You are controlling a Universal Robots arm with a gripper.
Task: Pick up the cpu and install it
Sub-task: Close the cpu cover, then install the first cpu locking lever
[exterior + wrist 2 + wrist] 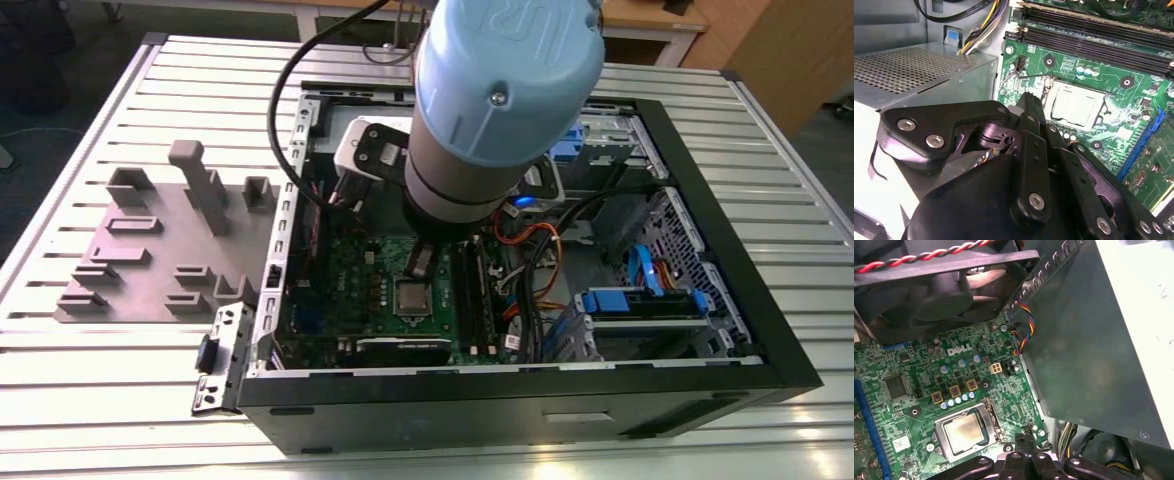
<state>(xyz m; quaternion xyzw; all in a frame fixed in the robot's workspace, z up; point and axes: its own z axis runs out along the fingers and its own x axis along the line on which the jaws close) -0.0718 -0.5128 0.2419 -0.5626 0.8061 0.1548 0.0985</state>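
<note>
The cpu (965, 432), a small silvery-grey square with a paler rim, lies flat in the socket of the green board (914, 375), with the metal socket frame around it. It also shows in the second wrist view as the cpu (1076, 106), and in the exterior view as the cpu (410, 296) low inside the case. My gripper (1026, 436) hangs just beside the socket, between it and the grey box, its black fingers together and nothing between them. In the exterior view the gripper (420, 262) stands a little above the cpu.
The black open case (534, 385) walls in the board. A big grey box (1094, 340) stands close to the gripper, and a black fan (949, 290) overhangs the board. Memory slots (1094, 25), cables (534, 250) and blue drive bays (641, 300) lie beyond. A grey fixture tray (147, 250) sits on the slatted table.
</note>
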